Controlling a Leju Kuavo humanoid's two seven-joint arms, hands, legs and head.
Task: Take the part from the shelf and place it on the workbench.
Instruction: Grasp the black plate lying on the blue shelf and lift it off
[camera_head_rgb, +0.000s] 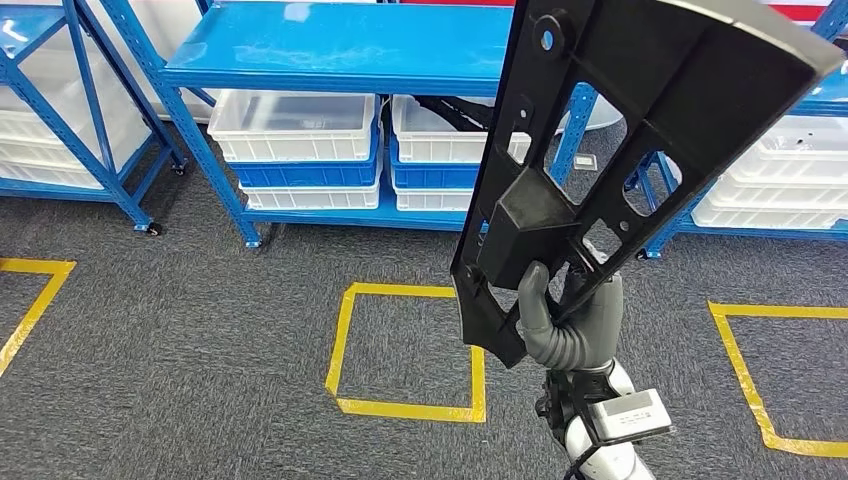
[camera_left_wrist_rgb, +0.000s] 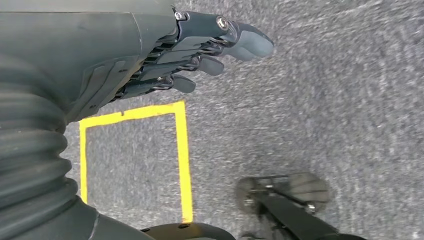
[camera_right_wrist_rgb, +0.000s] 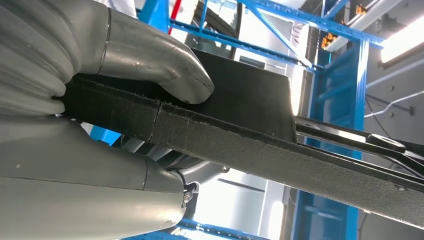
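Observation:
The part (camera_head_rgb: 620, 130) is a long flat black plastic panel with cut-out openings and a raised block near its lower end. My right hand (camera_head_rgb: 570, 320) grips its lower end and holds it upright, tilted toward the upper right, in front of the blue shelf (camera_head_rgb: 340, 45). In the right wrist view the thumb (camera_right_wrist_rgb: 150, 62) presses on the part's black edge (camera_right_wrist_rgb: 240, 140), with the palm on the other side. My left hand (camera_left_wrist_rgb: 200, 50) hangs over the grey carpet with its fingers loosely curved and nothing in it.
White bins (camera_head_rgb: 295, 125) sit on the shelf's lower level, with more racks and bins at the left (camera_head_rgb: 60, 110) and right (camera_head_rgb: 780, 170). Yellow tape squares (camera_head_rgb: 405, 350) mark the grey carpet. A dark wheeled base (camera_left_wrist_rgb: 285, 200) stands on the floor near my left hand.

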